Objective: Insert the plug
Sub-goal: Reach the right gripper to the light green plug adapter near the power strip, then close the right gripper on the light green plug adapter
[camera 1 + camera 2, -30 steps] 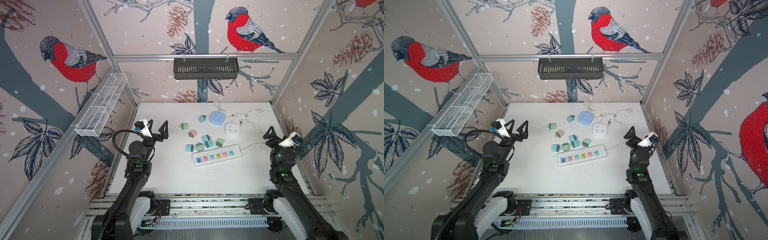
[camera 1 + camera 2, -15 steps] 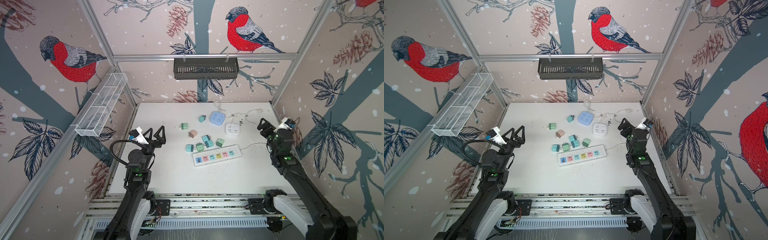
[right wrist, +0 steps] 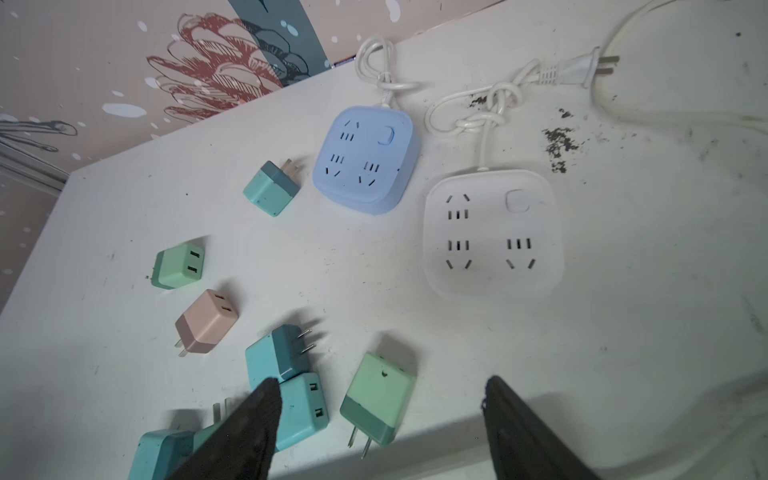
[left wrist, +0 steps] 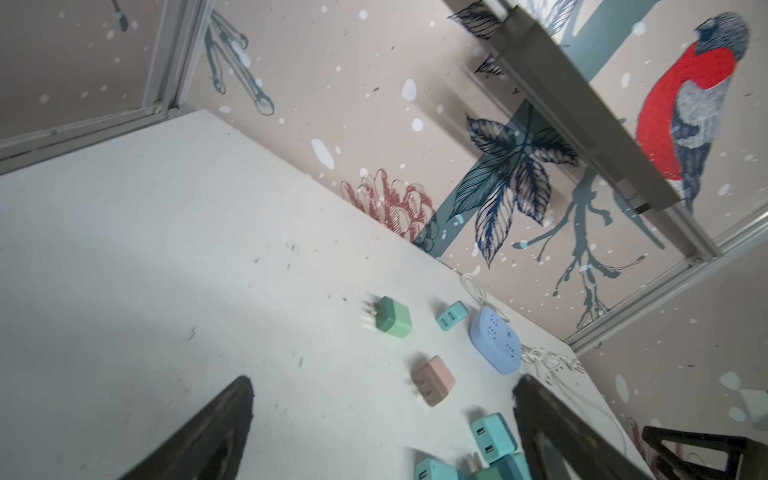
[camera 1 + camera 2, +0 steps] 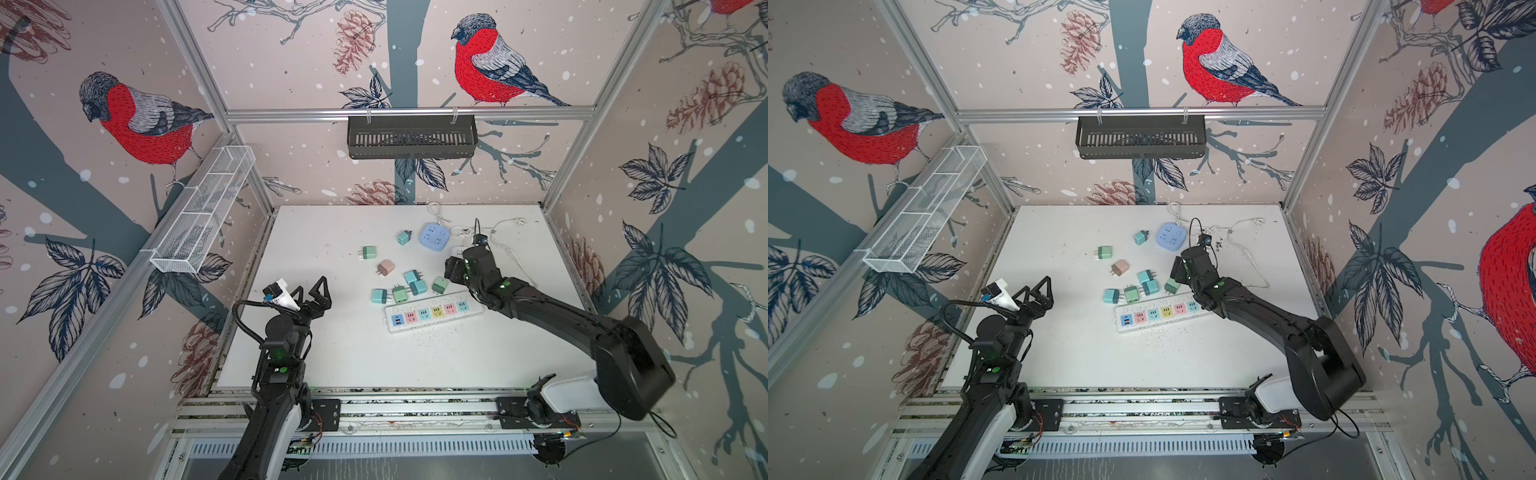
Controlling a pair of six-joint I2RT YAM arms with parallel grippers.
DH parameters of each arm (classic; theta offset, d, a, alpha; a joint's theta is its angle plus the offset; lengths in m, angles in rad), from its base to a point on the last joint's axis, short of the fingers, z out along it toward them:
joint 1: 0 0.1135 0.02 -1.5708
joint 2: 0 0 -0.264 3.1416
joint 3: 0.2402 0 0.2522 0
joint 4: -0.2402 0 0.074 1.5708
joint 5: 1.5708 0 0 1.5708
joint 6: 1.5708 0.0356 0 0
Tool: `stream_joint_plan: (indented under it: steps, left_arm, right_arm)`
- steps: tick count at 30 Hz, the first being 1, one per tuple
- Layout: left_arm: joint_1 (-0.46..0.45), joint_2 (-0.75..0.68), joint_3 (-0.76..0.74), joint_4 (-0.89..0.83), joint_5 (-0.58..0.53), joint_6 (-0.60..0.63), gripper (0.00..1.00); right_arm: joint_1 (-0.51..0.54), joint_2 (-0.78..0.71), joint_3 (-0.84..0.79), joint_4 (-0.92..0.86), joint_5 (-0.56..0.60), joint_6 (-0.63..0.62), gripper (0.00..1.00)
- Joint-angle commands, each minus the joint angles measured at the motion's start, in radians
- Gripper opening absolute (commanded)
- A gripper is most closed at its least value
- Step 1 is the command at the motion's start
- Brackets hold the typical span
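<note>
Several coloured plugs lie loose on the white table (image 5: pixel 332 353) behind the white power strip (image 5: pixel 434 311) with coloured sockets, seen in both top views (image 5: pixel 1158 311). My right gripper (image 3: pixel 380 379) is open and hangs over a green plug (image 3: pixel 380 390) lying on its side with its prongs toward the camera. The black fingers (image 3: pixel 253 419) stand either side of it without touching. In both top views this gripper (image 5: pixel 453 270) is above that green plug (image 5: pixel 439 284). My left gripper (image 5: pixel 311 286) is open and empty at the table's left, apart from the plugs.
A pink plug (image 3: pixel 206 320), teal plugs (image 3: pixel 276 359) and another green plug (image 3: pixel 178 266) lie around. A blue square socket (image 3: pixel 365 160) and a white square socket (image 3: pixel 492 232) sit behind, with knotted white cords (image 3: pixel 490 108). A black basket (image 5: pixel 411 135) hangs on the back wall, a wire basket (image 5: pixel 203 212) on the left.
My right arm has swung in from the table's right edge to the plug cluster, and its jaws have narrowed. My left arm has shifted a little and stays open.
</note>
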Motion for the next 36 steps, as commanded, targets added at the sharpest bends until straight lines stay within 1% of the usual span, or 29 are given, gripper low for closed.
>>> stream_joint_plan:
  steps: [1,3,6,11,23,30,36]
  left_arm:
    - [0.002,0.019,-0.037,0.057,-0.107,0.043,0.97]
    - [0.001,0.056,-0.063,0.095,-0.163,0.015,0.97]
    - [0.0,0.122,-0.058,0.161,-0.089,0.037,0.97]
    - [0.0,0.172,-0.055,0.19,-0.068,0.031,0.97]
    - [0.0,0.054,-0.101,0.167,-0.1,0.017,0.97]
    - [0.0,0.026,-0.109,0.159,-0.113,0.011,0.97]
    - [0.0,0.028,-0.11,0.16,-0.115,0.009,0.97]
  right_arm:
    - [0.015,0.09,0.059,-0.056,0.0,0.003,0.76]
    - [0.016,0.137,0.082,-0.07,-0.003,0.015,0.75]
    - [0.017,0.184,0.081,-0.05,-0.018,0.039,0.75]
    - [0.038,0.249,0.106,-0.045,-0.023,0.063,0.74]
    - [0.064,0.326,0.126,-0.049,-0.018,0.092,0.72]
    - [0.079,0.386,0.193,-0.087,-0.004,0.081,0.71]
    - [0.09,0.443,0.283,-0.173,0.06,0.045,0.69]
